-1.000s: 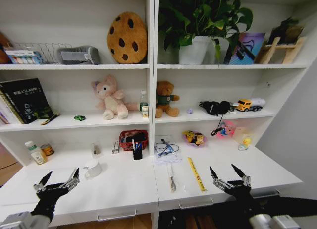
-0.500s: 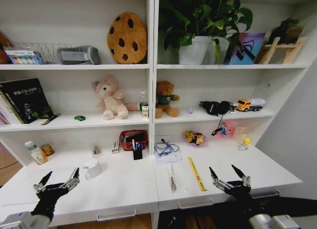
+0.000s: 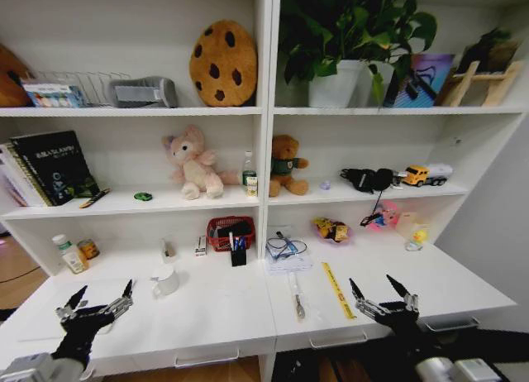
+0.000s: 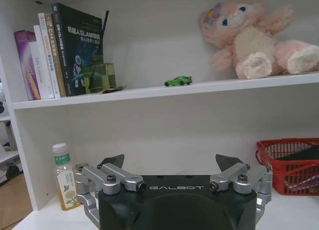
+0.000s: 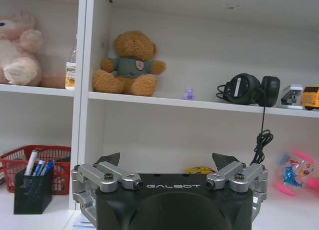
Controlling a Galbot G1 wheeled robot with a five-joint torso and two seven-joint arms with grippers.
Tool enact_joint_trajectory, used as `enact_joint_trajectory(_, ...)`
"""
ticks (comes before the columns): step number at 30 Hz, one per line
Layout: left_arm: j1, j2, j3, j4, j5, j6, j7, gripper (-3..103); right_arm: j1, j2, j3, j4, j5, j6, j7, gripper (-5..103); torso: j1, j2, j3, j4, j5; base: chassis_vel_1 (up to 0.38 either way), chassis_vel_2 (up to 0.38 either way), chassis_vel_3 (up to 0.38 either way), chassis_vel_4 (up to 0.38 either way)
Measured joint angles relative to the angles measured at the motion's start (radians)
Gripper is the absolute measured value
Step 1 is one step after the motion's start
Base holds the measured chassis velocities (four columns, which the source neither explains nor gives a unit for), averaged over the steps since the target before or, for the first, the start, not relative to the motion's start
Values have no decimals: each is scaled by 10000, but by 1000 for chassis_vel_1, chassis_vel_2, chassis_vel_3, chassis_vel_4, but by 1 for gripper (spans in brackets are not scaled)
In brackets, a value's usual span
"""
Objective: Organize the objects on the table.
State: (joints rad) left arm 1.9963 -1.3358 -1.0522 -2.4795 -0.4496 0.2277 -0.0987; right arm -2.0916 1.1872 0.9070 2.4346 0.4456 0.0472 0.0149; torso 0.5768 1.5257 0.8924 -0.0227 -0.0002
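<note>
Both grippers are held well above the front edge of the table (image 3: 215, 307), each with its fingers spread wide and nothing gripped between them. On the left side of the head view the left gripper (image 3: 93, 299) is seen above the white top, well apart from a white cup (image 3: 164, 279) farther back. On the right the right gripper (image 3: 383, 291) is poised near the front edge, just beside a yellow ruler (image 3: 337, 289) and a slim silver tool, perhaps a knife (image 3: 297, 298), though it cannot be made out clearly.

At the back of the desk a red basket (image 3: 231, 231) is set against the shelving, and a black pen cup (image 3: 239, 255) with blue and black pens (image 5: 39, 167) is placed in front of it. A small bottle (image 3: 64, 253) with a white cap and an orange-labelled can (image 3: 88, 249) are stood in the left rear corner. Papers with a coiled cable (image 3: 286, 250) are laid right of the pen cup.

On the shelf above, a tiny green toy car (image 4: 178, 81) is parked between the books (image 3: 51, 167) and the pink plush toy (image 3: 194, 161). A bottle (image 3: 249, 174) is stood beside the brown teddy bear (image 3: 286, 164), and black headphones (image 5: 247, 89) and a yellow toy truck (image 3: 423, 174) are kept farther right. A cookie-shaped cushion (image 3: 222, 63) and a potted plant (image 3: 347, 43) are placed on the top shelf.
</note>
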Motion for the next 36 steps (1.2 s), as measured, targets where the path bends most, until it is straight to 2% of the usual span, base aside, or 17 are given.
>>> enact_joint_trajectory(8, 0, 0, 0, 0, 0, 0, 0, 100, 1, 0, 1, -5, 0, 4, 0, 100, -2, 2, -2, -2, 7, 231, 234, -235, -224)
enact_joint_trajectory(10, 0, 0, 0, 0, -1, 0, 2, 100, 1, 0, 1, -5, 0, 7, 0, 100, 1, 1, 0, 1, -5, 269, 277, -248, -282)
enact_joint_trajectory(11, 0, 0, 0, -1, 0, 0, 0, 100, 2, 0, 1, -8, 1, 10, 0, 100, 1, 1, -1, 1, 6, 269, 305, -292, -282)
enact_joint_trajectory(13, 0, 0, 0, 0, -1, 0, 0, 100, 1, 0, 2, -9, 0, 13, 1, 100, 1, 0, 0, 0, -4, 307, 307, -320, -330)
enact_joint_trajectory(21, 0, 0, 0, 0, -1, 0, 2, 100, 2, 0, 0, -11, 1, 15, -1, 100, 5, -3, 2, 0, 5, 355, 370, -360, -360)
enact_joint_trajectory(22, 0, 0, -1, 0, 0, 0, 0, 100, 2, 2, 1, -10, 1, 16, -1, 100, -3, 1, -3, 0, -6, 338, 345, -314, -353)
enact_joint_trajectory(26, 0, 1, -1, 1, 0, 0, -5, 100, 3, 2, 0, -10, 1, 16, -3, 100, 3, -1, 0, 0, -5, 303, 316, -316, -291)
enact_joint_trajectory(30, 0, 1, -2, 0, -1, 0, -9, 100, 2, 3, 0, -9, 1, 16, -3, 100, 0, 1, -2, -3, -7, 179, 105, -136, -145)
enact_joint_trajectory(36, 0, -2, 2, 0, 0, 0, -2, 100, 2, -1, 3, -11, 1, 16, 2, 100, 1, -1, 0, 0, 8, 1, -36, 32, 5)
